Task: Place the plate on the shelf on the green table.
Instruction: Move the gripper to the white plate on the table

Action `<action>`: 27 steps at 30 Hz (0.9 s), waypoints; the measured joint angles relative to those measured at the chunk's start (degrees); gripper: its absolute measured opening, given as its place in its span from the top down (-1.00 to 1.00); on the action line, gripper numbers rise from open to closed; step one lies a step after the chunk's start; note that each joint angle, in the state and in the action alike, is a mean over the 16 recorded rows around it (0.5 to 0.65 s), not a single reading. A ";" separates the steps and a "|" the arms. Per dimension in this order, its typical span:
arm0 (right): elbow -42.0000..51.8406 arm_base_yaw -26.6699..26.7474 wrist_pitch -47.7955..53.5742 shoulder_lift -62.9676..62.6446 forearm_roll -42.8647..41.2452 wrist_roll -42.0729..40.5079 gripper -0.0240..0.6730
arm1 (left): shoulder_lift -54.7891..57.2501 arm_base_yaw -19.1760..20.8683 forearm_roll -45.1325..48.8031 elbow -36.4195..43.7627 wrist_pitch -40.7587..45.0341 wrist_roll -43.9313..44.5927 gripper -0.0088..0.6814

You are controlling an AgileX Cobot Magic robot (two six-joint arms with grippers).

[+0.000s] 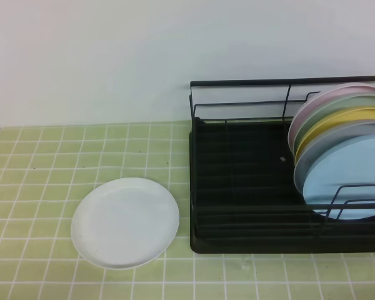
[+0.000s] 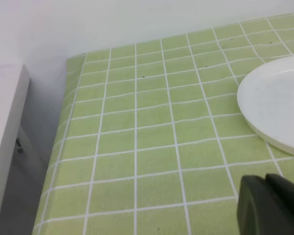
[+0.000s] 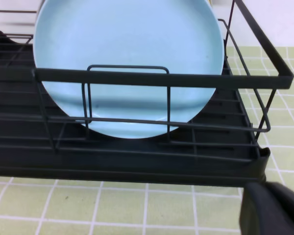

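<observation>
The white plate [image 1: 125,222] lies flat on the green table [image 1: 37,162], left of the shelf [image 1: 237,181]. It also shows at the right edge of the left wrist view [image 2: 277,105]. The shelf is a black wire rack whose left half holds nothing. No gripper shows in the exterior high view. Only a dark part of my left gripper [image 2: 272,205] shows, low and near the plate's edge. Only a dark part of my right gripper [image 3: 272,208] shows, in front of the shelf's [image 3: 161,78] front rail. Neither view shows the jaws.
A light blue plate [image 1: 347,181] stands upright at the shelf's right end, with pink [image 1: 337,97], yellow [image 1: 356,119] and grey [image 1: 350,134] plates behind it. A white wall runs behind. The table's left edge [image 2: 63,147] drops beside a white ledge [image 2: 5,122].
</observation>
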 joint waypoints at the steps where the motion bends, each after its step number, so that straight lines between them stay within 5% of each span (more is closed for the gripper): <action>1: 0.00 -0.01 0.01 0.00 0.00 0.00 0.94 | 0.00 0.00 0.00 0.00 0.00 0.00 0.98; 27: 0.00 -0.09 0.04 0.04 0.00 0.00 0.94 | 0.00 0.00 0.00 0.00 0.00 0.11 0.98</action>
